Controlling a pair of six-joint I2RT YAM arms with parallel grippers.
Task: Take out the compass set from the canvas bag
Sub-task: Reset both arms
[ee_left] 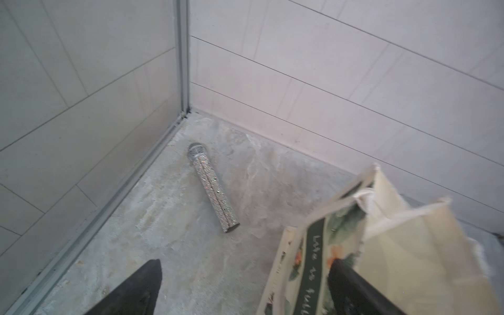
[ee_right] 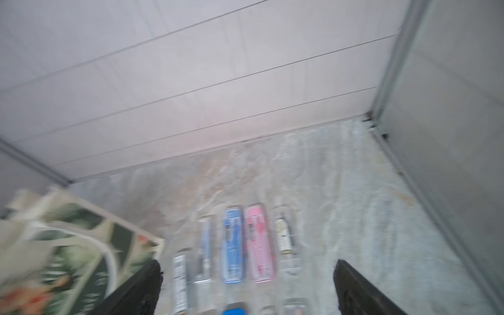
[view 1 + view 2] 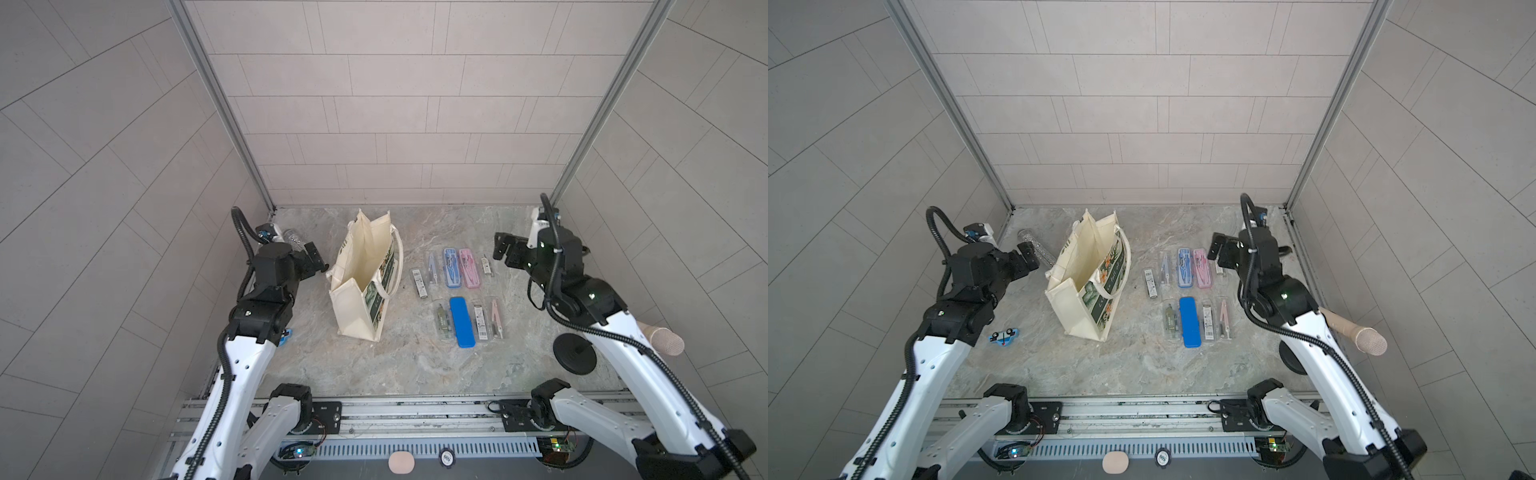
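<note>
Mounting rail (image 3: 415, 409) lies nearest. Beyond it, compass sets (image 3: 451, 267) lie in two rows at 3 o'clock of the upright canvas bag (image 3: 365, 286), whose visible interior looks empty. The left gripper (image 1: 245, 260) sits at the bag's 9 o'clock and the right gripper (image 2: 246, 261) at the sets' 2 o'clock. Both have fingers apart, holding nothing. Extraction appears complete; next, verify the bag bottom.

Item one: the canvas bag (image 1: 395, 245) bears a dark green band (image 1: 313, 261) with white handwritten script. From my left wrist view I read "full" with fair confidence. The words before it may be "Life is", but that is uncertain. In both top views the script is too small to read.

Item two: a small round disc (image 3: 446, 458) on the slotted grey strip (image 3: 374, 449) shows "500", seen upside down.

Item three: a white barcode label (image 3: 419, 284) and a second label (image 3: 480, 320), each on a clear case, are illegible.
</note>
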